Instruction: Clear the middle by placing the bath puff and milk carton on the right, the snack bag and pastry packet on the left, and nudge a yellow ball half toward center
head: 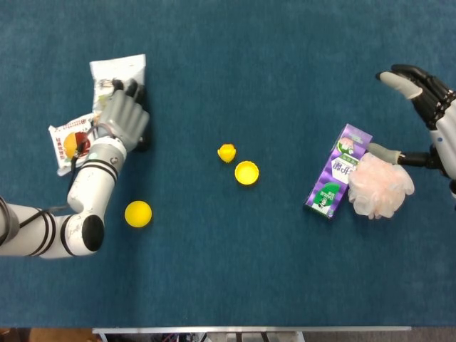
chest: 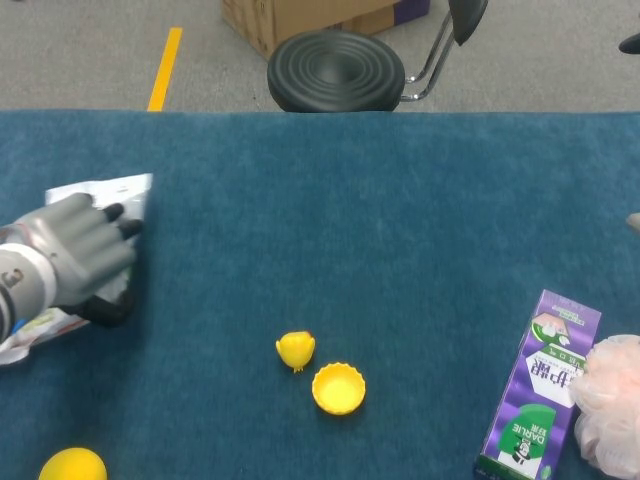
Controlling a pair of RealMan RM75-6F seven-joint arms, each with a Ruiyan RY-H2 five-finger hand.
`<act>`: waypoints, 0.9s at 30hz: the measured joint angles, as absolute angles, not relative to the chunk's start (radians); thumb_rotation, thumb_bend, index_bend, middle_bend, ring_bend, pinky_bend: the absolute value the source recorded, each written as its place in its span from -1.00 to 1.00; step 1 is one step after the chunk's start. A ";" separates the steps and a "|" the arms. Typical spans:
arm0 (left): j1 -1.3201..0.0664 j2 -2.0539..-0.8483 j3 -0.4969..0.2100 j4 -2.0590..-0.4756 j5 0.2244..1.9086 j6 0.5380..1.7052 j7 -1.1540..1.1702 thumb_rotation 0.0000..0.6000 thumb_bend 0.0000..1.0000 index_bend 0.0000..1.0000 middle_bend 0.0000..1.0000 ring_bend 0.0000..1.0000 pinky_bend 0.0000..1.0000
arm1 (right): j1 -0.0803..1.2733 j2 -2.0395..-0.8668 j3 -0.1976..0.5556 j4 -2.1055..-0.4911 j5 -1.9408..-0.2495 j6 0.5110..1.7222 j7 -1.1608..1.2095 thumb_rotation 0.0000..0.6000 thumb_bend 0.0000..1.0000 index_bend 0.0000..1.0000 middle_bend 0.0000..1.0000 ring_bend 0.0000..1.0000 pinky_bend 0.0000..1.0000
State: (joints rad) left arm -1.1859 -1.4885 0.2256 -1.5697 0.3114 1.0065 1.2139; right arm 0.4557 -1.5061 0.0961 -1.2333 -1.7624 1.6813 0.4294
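Note:
The white snack bag (head: 117, 71) (chest: 110, 190) lies at the far left, and my left hand (head: 121, 117) (chest: 70, 260) grips its lower part, covering most of it. The pastry packet (head: 68, 142) sits just left of that wrist, partly hidden by it. A small yellow toy chick and a yellow scalloped cup rest at the centre, also visible in the chest view. The purple milk carton (head: 338, 171) (chest: 535, 415) lies at the right with the pink bath puff (head: 381, 185) (chest: 610, 405) against it. My right hand (head: 436, 117) is open beside the puff.
A yellow ball (head: 138, 213) (chest: 70, 465) half lies near my left forearm. Beyond the table's far edge stand a black stool (chest: 335, 70) and a cardboard box (chest: 300, 20). Blue cloth covers the table (head: 285, 271).

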 measured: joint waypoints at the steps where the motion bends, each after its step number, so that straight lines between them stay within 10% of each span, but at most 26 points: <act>1: -1.186 -1.486 0.229 -1.576 0.295 1.020 1.226 -1.00 0.06 -0.67 -0.95 -1.00 -0.70 | 0.456 -1.506 0.096 -1.233 -1.762 1.681 0.430 1.00 -1.00 -0.67 -0.46 -0.62 -0.26; 27: -1.016 -1.157 0.131 -1.998 0.768 1.189 0.801 -1.00 -0.06 -0.87 -1.00 -1.00 -0.69 | 0.487 -1.442 0.156 -1.315 -1.763 1.695 0.412 1.00 -1.00 -0.65 -0.44 -0.62 -0.26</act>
